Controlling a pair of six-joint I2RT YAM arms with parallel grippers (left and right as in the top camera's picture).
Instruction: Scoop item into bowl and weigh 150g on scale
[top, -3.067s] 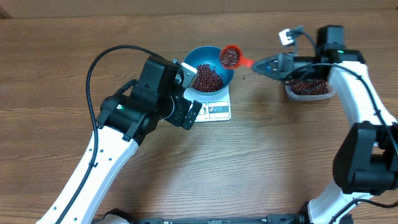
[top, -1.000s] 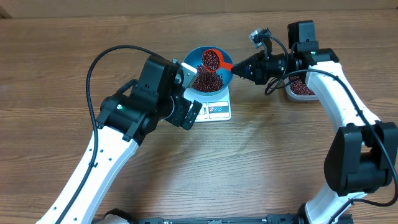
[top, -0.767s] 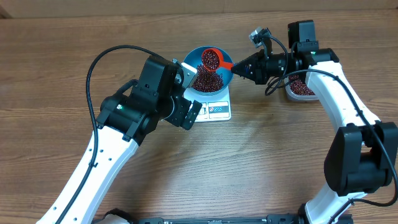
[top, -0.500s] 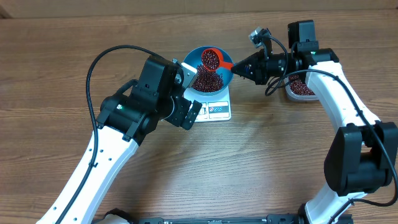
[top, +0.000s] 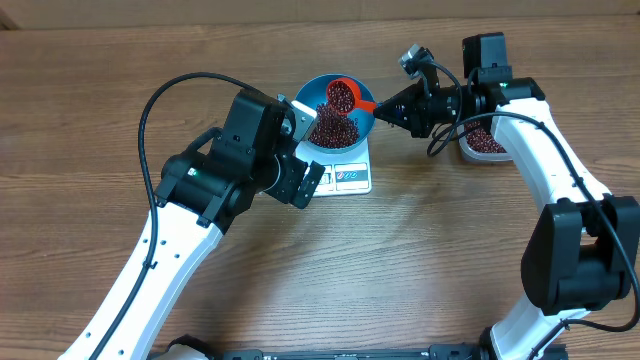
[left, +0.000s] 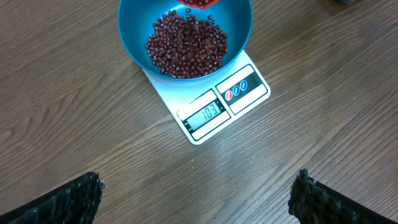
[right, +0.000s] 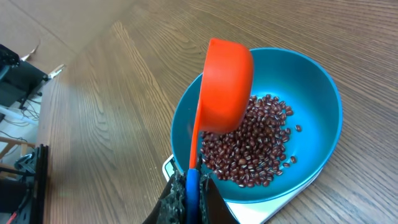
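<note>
The blue bowl (top: 365, 122) stands on the white scale (top: 350, 178) and holds a heap of red-brown beans (top: 333, 127). My right gripper (top: 385, 107) is shut on the blue-tipped handle of an orange scoop (top: 342, 95), which is tilted over the bowl with beans in it. The right wrist view shows the scoop's back (right: 227, 87) above the beans (right: 249, 149) and the bowl's wall (right: 317, 99). My left gripper (left: 199, 199) hangs open and empty above the table in front of the scale (left: 249, 84), whose display reads 103.
A clear tub of beans (top: 487, 143) sits at the right, partly under the right arm. The left arm (top: 215, 180) crowds the scale's left side. A black cable (top: 160, 100) loops above the left arm.
Since three seconds ago the right gripper has carried the scoop from the bowl's right rim to over the bowl. Over the last second nothing has visibly moved.
</note>
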